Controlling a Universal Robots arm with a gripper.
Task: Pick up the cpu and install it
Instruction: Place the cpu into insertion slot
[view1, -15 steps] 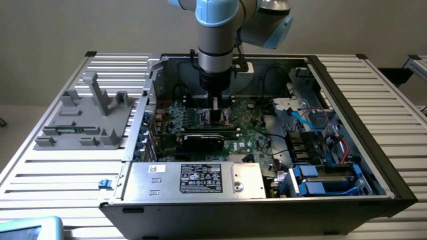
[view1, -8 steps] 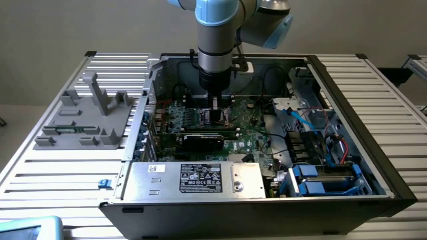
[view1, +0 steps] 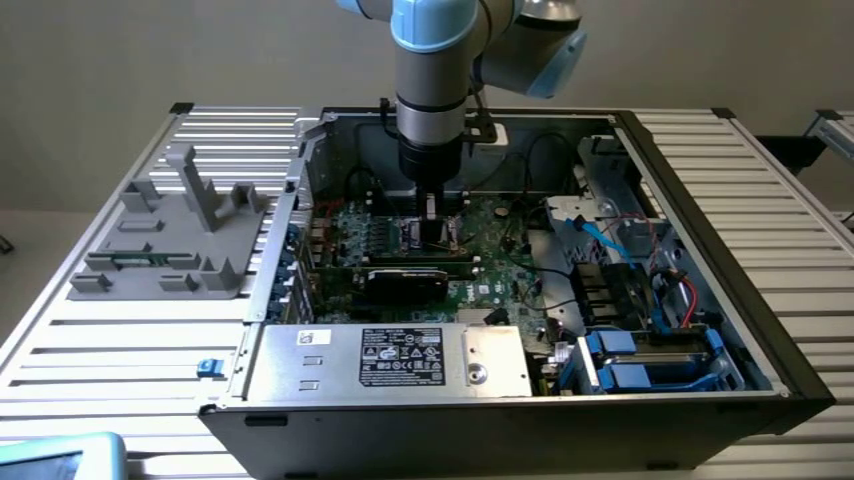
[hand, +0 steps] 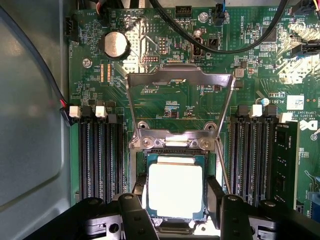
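Observation:
The cpu (hand: 175, 190), a flat square chip with a pale shiny metal top and a green rim, lies level over the black socket (hand: 172, 146) on the green motherboard (hand: 190, 102). My gripper (hand: 176, 194) is shut on it, one black finger (hand: 139, 196) against each of two opposite edges. The socket's metal load frame (hand: 180, 80) stands swung open beyond the chip. In the exterior view the gripper (view1: 434, 234) reaches straight down into the open computer case, low over the board's middle.
Memory slots (hand: 100, 155) flank the socket on both sides, with one module (hand: 285, 160) fitted. Black cables (hand: 225, 47) arc over the board. The case (view1: 747, 290) holds a power supply (view1: 400, 362) and blue drive bays (view1: 641, 365). A grey fixture block (view1: 174, 240) sits at the exterior view's left.

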